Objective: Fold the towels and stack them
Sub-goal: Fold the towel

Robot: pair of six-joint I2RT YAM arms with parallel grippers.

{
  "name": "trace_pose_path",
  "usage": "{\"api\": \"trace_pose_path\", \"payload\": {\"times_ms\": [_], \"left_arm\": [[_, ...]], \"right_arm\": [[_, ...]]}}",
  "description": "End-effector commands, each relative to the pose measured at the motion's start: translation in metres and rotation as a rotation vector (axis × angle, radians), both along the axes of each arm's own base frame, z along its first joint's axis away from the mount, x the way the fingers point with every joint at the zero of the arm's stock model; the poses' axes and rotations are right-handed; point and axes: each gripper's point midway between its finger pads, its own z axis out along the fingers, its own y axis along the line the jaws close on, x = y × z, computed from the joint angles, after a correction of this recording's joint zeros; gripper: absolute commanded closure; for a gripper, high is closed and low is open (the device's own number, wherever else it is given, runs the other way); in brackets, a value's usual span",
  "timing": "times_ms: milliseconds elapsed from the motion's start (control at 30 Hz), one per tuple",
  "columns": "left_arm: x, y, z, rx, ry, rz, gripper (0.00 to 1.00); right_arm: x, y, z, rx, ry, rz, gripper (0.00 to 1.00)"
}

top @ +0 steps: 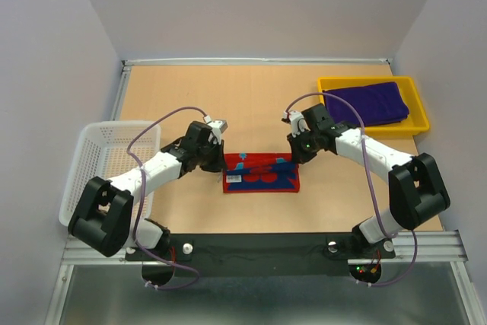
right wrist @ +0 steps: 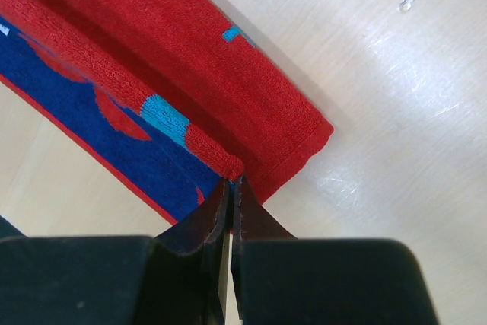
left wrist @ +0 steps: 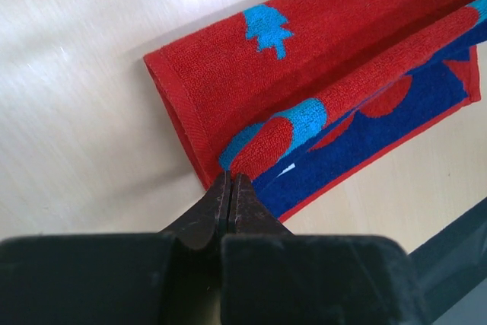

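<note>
A red towel (top: 260, 175) with light-blue marks and a blue underside lies partly folded at the table's near middle. My left gripper (left wrist: 230, 180) is shut on the towel's left folded edge (left wrist: 262, 138). My right gripper (right wrist: 232, 182) is shut on its right folded edge (right wrist: 213, 154). Both hold the fold just above the lower layer (right wrist: 251, 97). In the top view the left gripper (top: 221, 159) is at the towel's left end and the right gripper (top: 295, 159) at its right end. A deep purple towel (top: 367, 104) lies folded in the yellow tray (top: 418, 104). No grey towel is in view.
A white mesh basket (top: 106, 161) sits at the table's left edge. The yellow tray is at the back right. A black rail (top: 259, 253) runs along the near edge. White walls close in the back and sides.
</note>
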Motion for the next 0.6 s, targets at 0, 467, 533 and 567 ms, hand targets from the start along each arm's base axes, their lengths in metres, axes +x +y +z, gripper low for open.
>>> {"api": "trace_pose_path", "payload": {"times_ms": [0, 467, 533, 567], "left_arm": [[-0.007, 0.001, 0.001, -0.009, 0.005, 0.025, 1.0], [-0.006, 0.014, -0.009, 0.057, 0.034, 0.086, 1.0], [-0.008, 0.012, -0.011, 0.05, 0.053, 0.083, 1.0], [-0.009, 0.012, -0.011, 0.049, 0.056, 0.086, 1.0]], "right_arm": [[-0.006, -0.002, 0.0, 0.0, 0.016, -0.025, 0.96], [-0.019, -0.004, -0.008, 0.003, 0.078, -0.043, 0.97], [-0.021, -0.004, -0.008, 0.004, 0.098, -0.048, 0.97], [-0.022, -0.004, -0.009, 0.001, 0.106, -0.05, 0.97]]}}
